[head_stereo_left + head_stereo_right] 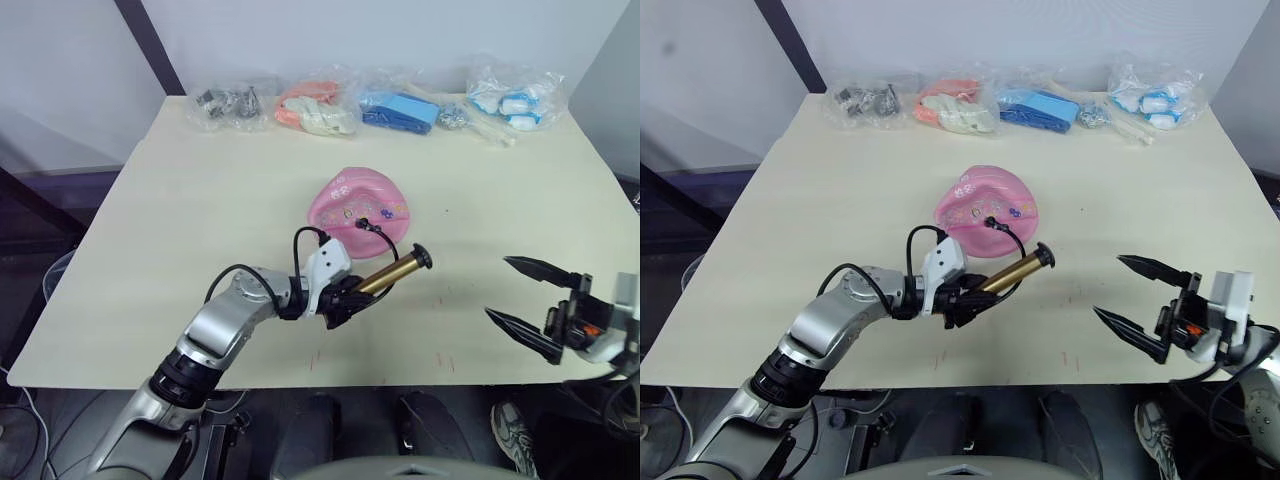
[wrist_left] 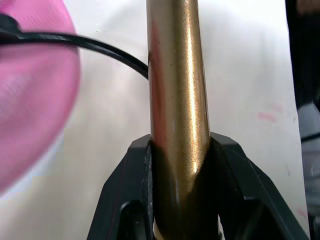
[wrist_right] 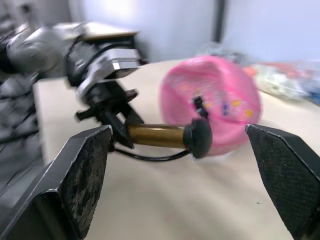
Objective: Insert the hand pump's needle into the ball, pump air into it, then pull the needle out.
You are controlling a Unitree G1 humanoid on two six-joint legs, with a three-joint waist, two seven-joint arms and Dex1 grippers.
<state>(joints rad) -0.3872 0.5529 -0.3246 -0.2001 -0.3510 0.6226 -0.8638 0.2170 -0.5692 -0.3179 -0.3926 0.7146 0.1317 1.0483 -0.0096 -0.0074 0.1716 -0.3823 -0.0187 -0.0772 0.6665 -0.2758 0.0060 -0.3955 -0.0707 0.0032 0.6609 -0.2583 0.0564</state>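
The dented pink rubber ball sits mid-table with the black needle fitting plugged into its near side. Just nearer, the left gripper pinches the glossy gold-bronze hand pump, its thin hose looping to the ball. To the right, the right gripper hangs with its pointed black fingers spread, above the matte beige table.

The left arm is silver-grey metal with black ribbed joint rings, a white wrist housing and a black cable looping over it, ending in a black left end effector. The right end effector has two pointed black fingers on a white-grey body with an orange mark
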